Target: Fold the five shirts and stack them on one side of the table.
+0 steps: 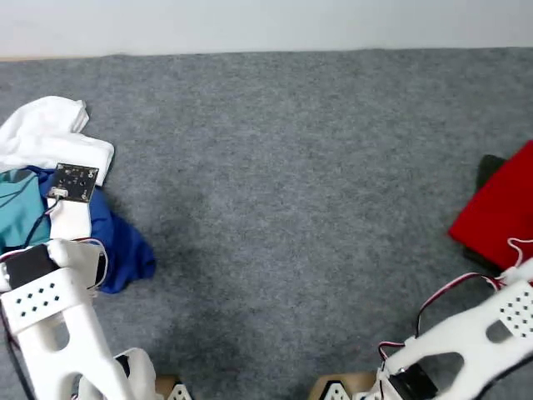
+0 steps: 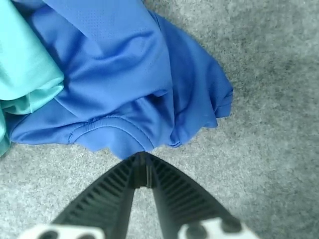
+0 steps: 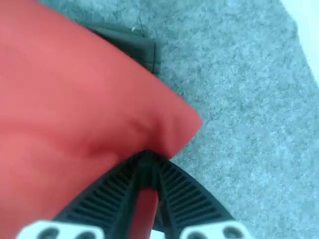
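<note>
On the grey carpeted bench (image 1: 308,167), left edge: left gripper (image 2: 143,167) jaws are shut and empty by the hem of the crumpled blue jersey shirt (image 2: 124,74), which is lying against a teal shirt (image 2: 22,64). Right edge: right gripper (image 3: 147,167) jaws are pinching the red fabric shirt (image 3: 75,109), lying over a dark shirt (image 3: 132,45). High view is adding a crumpled white shirt (image 1: 50,133) and the wide open middle.

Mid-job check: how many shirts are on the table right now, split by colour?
white shirt: 1
teal shirt: 1
blue shirt: 1
red shirt: 1
dark shirt, partly under the red shirt: 1
Total: 5 shirts
</note>
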{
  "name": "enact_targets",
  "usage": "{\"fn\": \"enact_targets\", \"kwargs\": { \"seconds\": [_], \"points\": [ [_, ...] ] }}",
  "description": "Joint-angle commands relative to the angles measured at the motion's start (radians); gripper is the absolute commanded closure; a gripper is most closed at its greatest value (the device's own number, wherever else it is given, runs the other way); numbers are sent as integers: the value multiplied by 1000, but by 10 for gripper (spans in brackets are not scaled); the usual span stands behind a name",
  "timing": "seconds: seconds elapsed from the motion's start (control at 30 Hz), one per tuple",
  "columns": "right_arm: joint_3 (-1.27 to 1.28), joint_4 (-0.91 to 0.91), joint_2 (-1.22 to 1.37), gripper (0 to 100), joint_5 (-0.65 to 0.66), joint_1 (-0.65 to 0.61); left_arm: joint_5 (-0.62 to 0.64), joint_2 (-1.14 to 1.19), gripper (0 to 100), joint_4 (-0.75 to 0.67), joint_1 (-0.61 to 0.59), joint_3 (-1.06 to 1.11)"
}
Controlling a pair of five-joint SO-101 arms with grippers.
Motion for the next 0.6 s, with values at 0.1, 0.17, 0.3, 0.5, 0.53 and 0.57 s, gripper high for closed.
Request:
{"fn": "enact_targets", "kwargs": {
  "seconds": [0.1, 0.17, 0.3, 0.5, 0.53, 0.57],
  "points": [
    [-278, 117, -101, 989, -8, -28, -5, -21, 996, -11, 9, -8],
    [-350, 162, -104, 989, -8, -41, -5, -21, 996, -11, 9, -7],
    [-433, 263, -104, 989, -8, -58, -5, -21, 996, -12, 9, -7],
    [-443, 446, -104, 989, -8, -35, -6, -21, 996, -12, 9, -7],
    [-443, 470, -104, 983, -8, -27, -6, -21, 996, -11, 9, -7],
    [-445, 495, -104, 965, -9, -16, -6, -21, 996, -11, 9, -7]
  ]
}}
